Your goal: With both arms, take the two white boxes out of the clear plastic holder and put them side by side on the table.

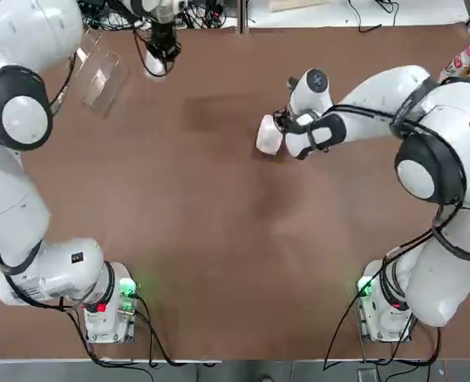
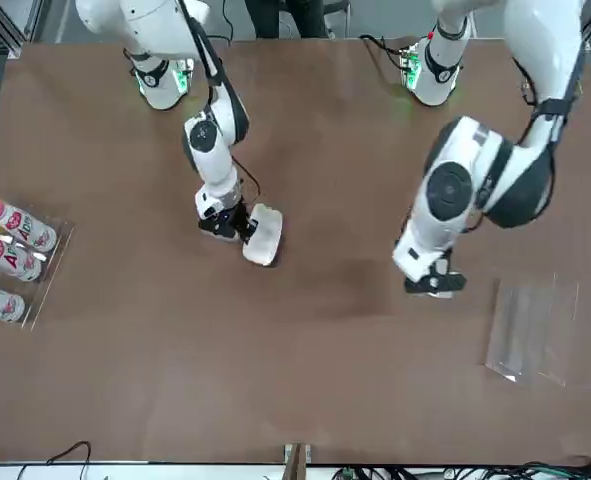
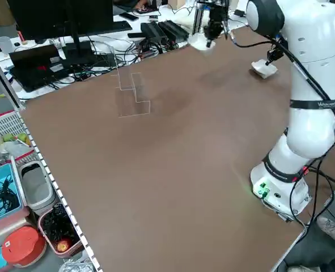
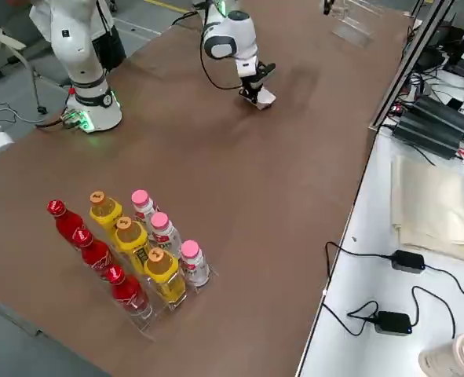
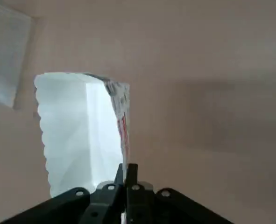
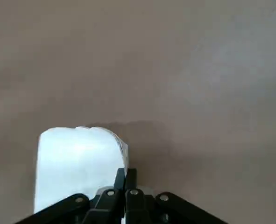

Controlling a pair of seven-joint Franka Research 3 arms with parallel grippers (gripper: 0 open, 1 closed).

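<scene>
One white box [image 5: 72, 135] hangs clear of the table [image 1: 219, 239], and my left gripper [image 1: 161, 52] is shut on its thin edge at the far left. The clear plastic holder [image 1: 99, 76] stands just beside it, with nothing white in its slots [image 2: 545, 330]. The other white box [image 1: 268, 135] is down at the table surface right of the middle. My right gripper [image 1: 285, 132] is shut at that box's edge. In the right wrist view this box [image 6: 77, 158] sits beside the closed fingers [image 6: 131, 179].
A clear rack of pink-capped and coloured bottles [image 4: 137, 251] stands at the robot's far right [image 2: 10, 260]. Cables and power supplies [image 3: 156, 31] lie beyond the table's far edge. Bare brown tabletop lies between the two boxes.
</scene>
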